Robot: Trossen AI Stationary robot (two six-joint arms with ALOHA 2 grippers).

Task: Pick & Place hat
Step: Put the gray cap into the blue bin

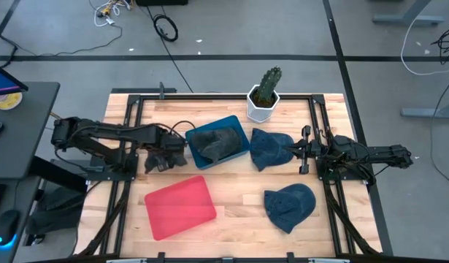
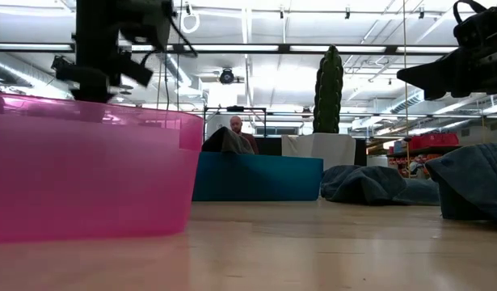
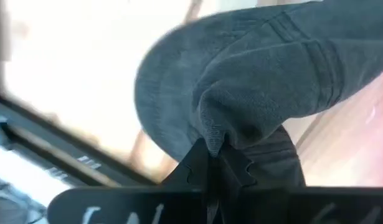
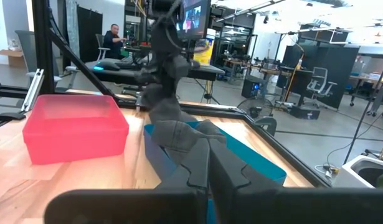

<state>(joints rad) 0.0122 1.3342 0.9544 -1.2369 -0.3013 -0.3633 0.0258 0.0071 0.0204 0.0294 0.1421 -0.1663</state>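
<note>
The left gripper [image 1: 182, 152], just beside the blue bin [image 1: 239, 151], has its fingers clamped on a fold of the grey hat [image 3: 253, 81], which hangs outside that bin, apparently so the cloth can be lifted clear by one pinched edge. The right gripper [image 1: 288, 150] waits on the bin's far side with fingers together, over a second hat [image 1: 269, 148], leaving room; a third hat [image 1: 290, 206] and a pink bin [image 1: 180, 207] lie nearer the table's front edge. How much cloth is pinched cannot be made out.
</note>
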